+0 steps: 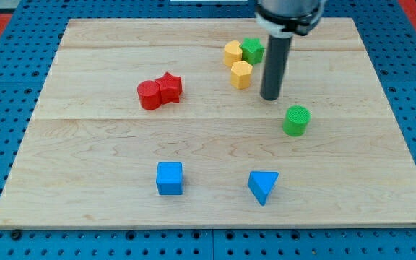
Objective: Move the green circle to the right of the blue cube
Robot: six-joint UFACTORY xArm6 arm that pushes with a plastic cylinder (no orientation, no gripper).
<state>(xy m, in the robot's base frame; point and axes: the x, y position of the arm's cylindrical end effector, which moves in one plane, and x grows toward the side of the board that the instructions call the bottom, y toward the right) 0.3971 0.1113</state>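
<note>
The green circle is a short round block standing upright on its flat base, right of the tabletop's middle. The blue cube sits flat near the view's bottom, left of centre. The two lie well apart, the circle higher up and to the cube's right.

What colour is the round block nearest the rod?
Green; it sits just below-right of my tip in the camera view.
</note>
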